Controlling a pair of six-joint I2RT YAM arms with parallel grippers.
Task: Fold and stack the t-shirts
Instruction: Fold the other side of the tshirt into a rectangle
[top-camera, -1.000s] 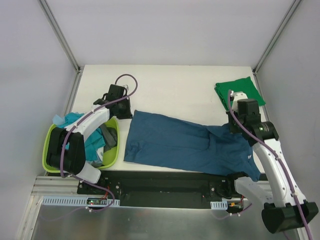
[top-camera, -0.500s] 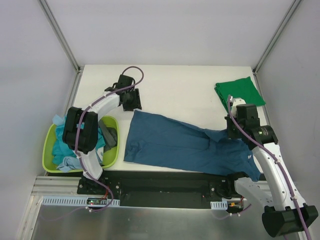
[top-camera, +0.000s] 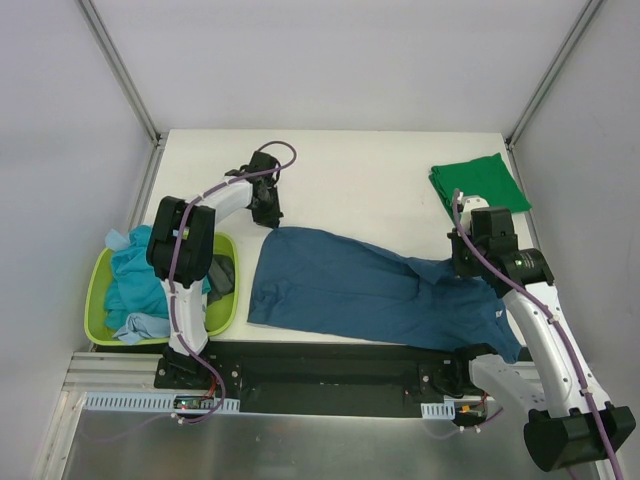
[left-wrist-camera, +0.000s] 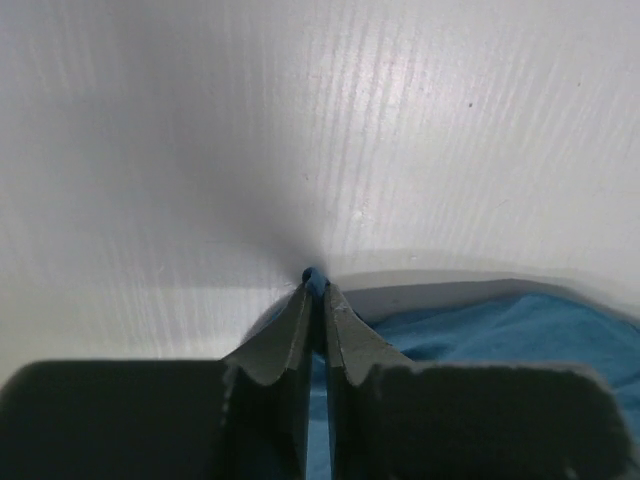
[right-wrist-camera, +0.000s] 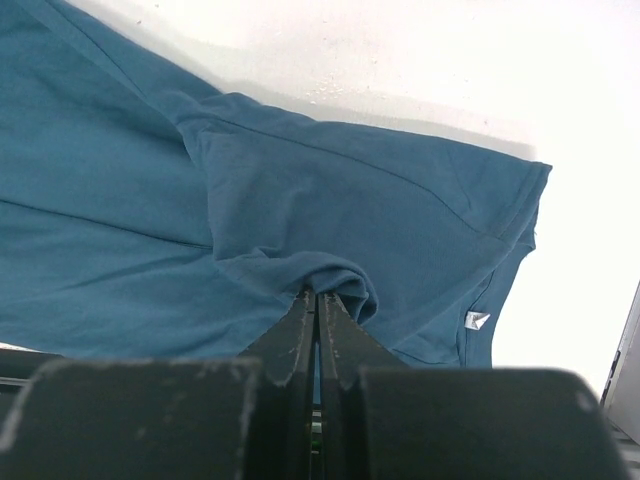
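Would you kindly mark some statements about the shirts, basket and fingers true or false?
1. The green t-shirt lies folded at the far right corner of the table. True.
2. The basket is empty. False: it holds turquoise shirts and a dark shirt.
3. The left fingers and right fingers both pinch the blue t-shirt. True.
4. The blue t-shirt is folded square. False: it lies spread out and creased.

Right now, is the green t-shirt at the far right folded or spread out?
Folded: the green t-shirt is a compact rectangle, no sleeves showing, with layered edges.
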